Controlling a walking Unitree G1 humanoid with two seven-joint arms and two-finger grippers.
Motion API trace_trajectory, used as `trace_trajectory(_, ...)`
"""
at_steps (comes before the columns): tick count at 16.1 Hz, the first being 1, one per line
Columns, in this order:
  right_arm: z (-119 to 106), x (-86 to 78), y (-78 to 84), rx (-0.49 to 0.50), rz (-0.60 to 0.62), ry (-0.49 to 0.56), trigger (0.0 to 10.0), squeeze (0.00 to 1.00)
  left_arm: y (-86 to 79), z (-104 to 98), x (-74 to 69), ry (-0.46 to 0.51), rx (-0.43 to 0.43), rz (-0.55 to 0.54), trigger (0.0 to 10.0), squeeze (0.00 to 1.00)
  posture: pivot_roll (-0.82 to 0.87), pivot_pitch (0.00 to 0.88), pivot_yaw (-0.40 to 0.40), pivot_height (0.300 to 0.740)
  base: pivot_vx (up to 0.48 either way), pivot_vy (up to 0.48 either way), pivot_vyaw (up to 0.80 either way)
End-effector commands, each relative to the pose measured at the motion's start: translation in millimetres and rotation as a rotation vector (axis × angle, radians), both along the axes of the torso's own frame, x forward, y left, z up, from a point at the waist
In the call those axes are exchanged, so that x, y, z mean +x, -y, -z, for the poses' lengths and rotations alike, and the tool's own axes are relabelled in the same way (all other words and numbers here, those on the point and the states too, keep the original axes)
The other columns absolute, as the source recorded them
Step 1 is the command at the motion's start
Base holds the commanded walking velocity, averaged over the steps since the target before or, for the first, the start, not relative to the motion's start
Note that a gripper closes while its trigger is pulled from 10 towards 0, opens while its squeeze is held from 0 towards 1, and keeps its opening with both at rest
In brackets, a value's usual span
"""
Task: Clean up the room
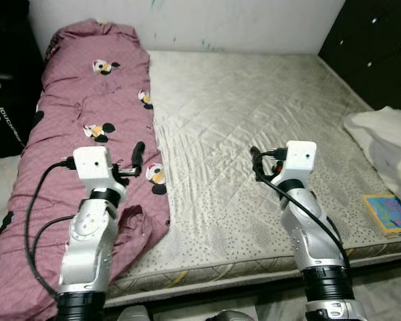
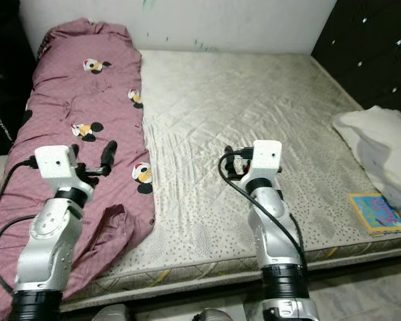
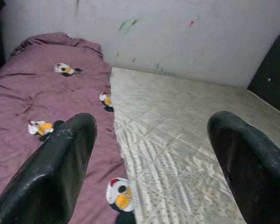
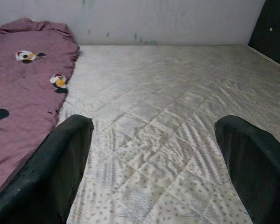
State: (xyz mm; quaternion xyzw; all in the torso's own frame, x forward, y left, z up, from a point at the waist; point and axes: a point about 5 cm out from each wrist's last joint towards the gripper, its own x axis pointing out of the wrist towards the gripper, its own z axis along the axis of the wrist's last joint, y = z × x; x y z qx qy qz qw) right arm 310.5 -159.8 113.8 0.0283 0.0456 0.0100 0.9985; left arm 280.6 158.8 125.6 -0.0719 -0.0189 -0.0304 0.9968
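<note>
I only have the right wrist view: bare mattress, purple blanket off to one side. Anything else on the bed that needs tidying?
Observer: Yes, a colourful book lies at the mattress's near corner on the robot's right.
Operator: Anything next to it?
Observer: White bedding is bunched just beyond the book, along that right edge.
Operator: Where's my left claw?
Observer: The left claw is open, over the purple blanket's inner edge; the right claw is open above bare mattress.

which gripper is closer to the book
Right. The right gripper hovers over the bare mattress, with the book lying off to its right at the mattress edge. The left gripper is over the purple blanket, on the far side.
</note>
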Motion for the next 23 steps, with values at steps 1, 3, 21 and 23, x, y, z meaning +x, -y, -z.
trace_trajectory(1, -1.0, -0.2, 5.1, -0.006, 0.011, 0.002, 10.0, 0.00, 2.5, 2.0, 0.5, -0.017, 0.004, 0.008, 10.0, 0.00, -0.01, 0.009, -0.084, 0.740, 0.000, 0.480, 0.00)
trace_trajectory(3, -0.9, 0.0, 4.8, -0.007, 0.009, 0.001, 10.0, 0.00, 3.1, 1.4, 1.2, -0.015, 0.003, 0.007, 10.0, 0.00, -0.01, 0.009, -0.084, 0.740, 0.000, 0.480, 0.00)
trace_trajectory(21, 7.9, -11.1, -5.3, -0.003, -0.041, -0.034, 10.0, 0.00, -22.5, 3.1, -17.8, -0.019, 0.134, -0.128, 10.0, 0.00, 0.02, 0.087, -0.095, 0.740, 0.000, 0.187, 0.00)
trace_trajectory(23, 9.7, -15.4, -4.8, 0.007, -0.032, -0.044, 10.0, 0.00, -27.5, 9.6, -25.3, -0.054, 0.118, -0.138, 10.0, 0.00, 0.02, 0.105, -0.090, 0.726, 0.000, 0.000, 0.00)
